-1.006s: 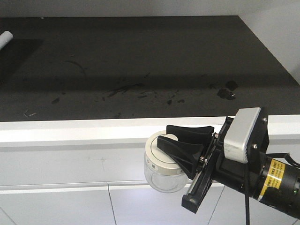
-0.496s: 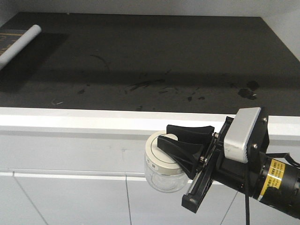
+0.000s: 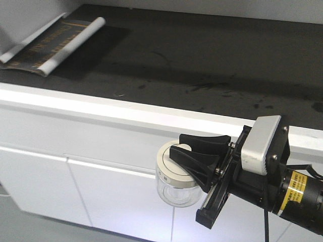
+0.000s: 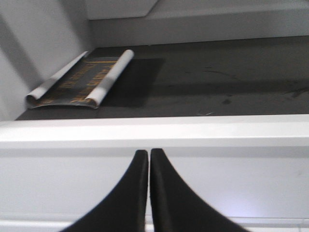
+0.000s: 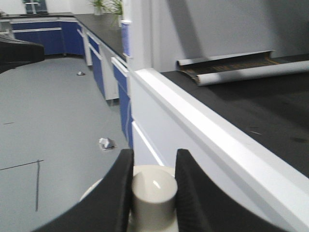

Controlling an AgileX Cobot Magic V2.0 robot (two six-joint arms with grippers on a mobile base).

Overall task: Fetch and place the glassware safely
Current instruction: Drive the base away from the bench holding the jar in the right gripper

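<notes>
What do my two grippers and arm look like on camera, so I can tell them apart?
The right gripper has black, curved fingers on a black frame, a silver-grey box on top, and a black cylindrical link with a yellow label and thin black cable. The left gripper shows only two black, tapering fingers.

I seem to be working in a laboratory: the front camera is filled by a long bench with a scuffed matte black worktop, edged in white, over plain white cabinet doors. Through the right wrist camera I see more black-topped benching run down the room on blue base cabinets, above a bare grey floor with a crumpled scrap on it, and potted plants at the far end. A half-rolled poster lies on the worktop near the white wall.
</notes>
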